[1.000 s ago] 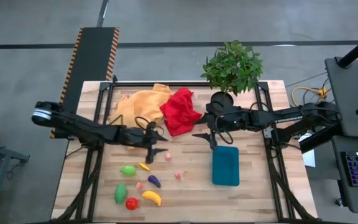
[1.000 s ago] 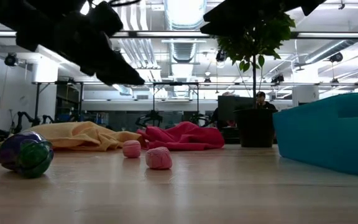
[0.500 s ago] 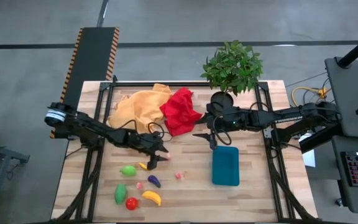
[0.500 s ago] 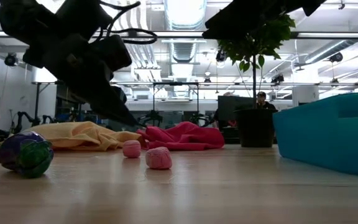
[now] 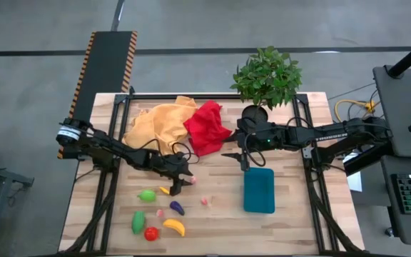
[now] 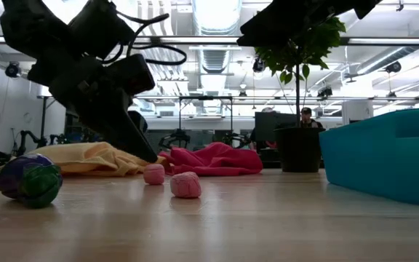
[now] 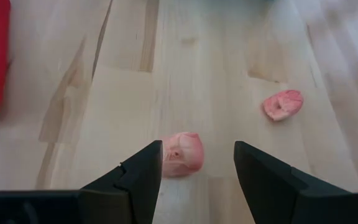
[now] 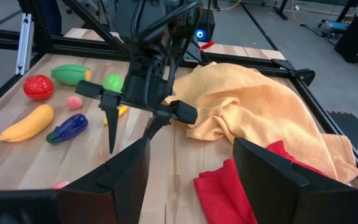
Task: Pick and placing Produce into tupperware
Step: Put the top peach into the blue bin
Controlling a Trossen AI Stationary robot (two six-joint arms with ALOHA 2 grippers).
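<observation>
— Where do we find the tupperware (image 5: pixel 259 190)?
— Right side of the desk (image 5: pixel 291 221), long axis near-to-far. We count two pink bits (image 7: pixel 182 154); left tool (image 7: pixel 197 171) gapes, empty, astride one. Right tool (image 8: pixel 188 162) wide, empty.

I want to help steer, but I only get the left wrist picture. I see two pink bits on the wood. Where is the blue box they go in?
Observer: The blue box is on the table's right side, just below the right gripper in the high view. It looks empty.
Operator: Is that gripper busy?
Observer: No, it hangs open and holds nothing.
Operator: How low is mine?
Observer: In the low view the left gripper is open, its tips just above the pink bit.
Operator: Any more food?
Observer: Yes. A banana, a tomato, an eggplant and green pieces lie on the left side.
</observation>
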